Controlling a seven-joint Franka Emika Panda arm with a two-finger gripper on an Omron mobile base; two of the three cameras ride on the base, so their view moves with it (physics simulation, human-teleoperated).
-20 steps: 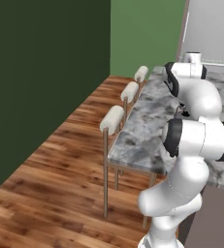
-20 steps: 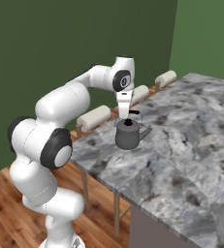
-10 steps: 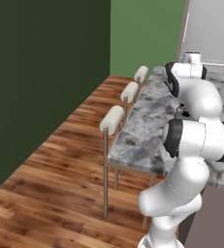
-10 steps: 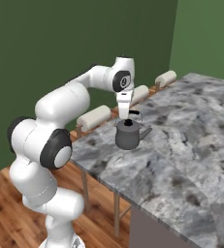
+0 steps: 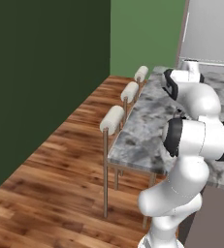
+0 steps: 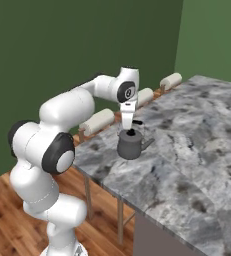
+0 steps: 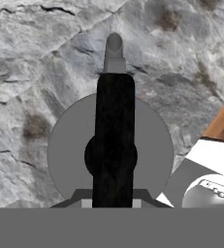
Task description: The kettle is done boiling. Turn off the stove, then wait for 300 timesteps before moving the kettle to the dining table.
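Grey-white marble, veined and mottled, tops the counter (image 6: 187, 150) on a solid grey base, and no brand, label or writing can be read on anything. The kettle (image 6: 130, 145) is held just above that marble near the counter's edge on the stool side. It is squat, round-bodied and dull dark grey metal, with a short spout pointing away from the stools.

The tool (image 6: 128, 123) hangs straight down over the kettle, directly above its top. Its jaws are drawn together on the black handle (image 7: 114, 140), a matt, flat band that crosses the round lid. In the hand view the kettle reads as a grey disc with a dark centre, the spout (image 7: 114, 53) at the far side.

Three stools (image 5: 113, 119) with cream, roll-shaped cushions line the counter's edge above a floor (image 5: 50, 184) of glossy brown planks. Plain dark green walls (image 5: 40, 68) stand behind.
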